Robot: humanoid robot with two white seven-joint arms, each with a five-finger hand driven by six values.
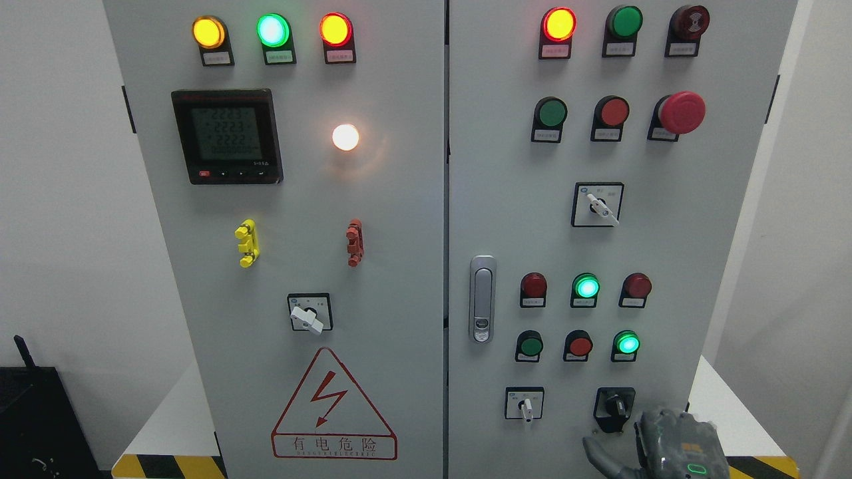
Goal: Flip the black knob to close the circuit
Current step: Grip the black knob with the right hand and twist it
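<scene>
Partly cropped right hand [655, 446] below black knob [616, 406].

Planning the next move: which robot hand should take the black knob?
Right. The right robot hand is already just below and right of the black knob, low on the right door. The left arm isn't in view.

Grey cabinet [399, 266] stands on white platform [722, 399], hazard-striped edge.
</scene>
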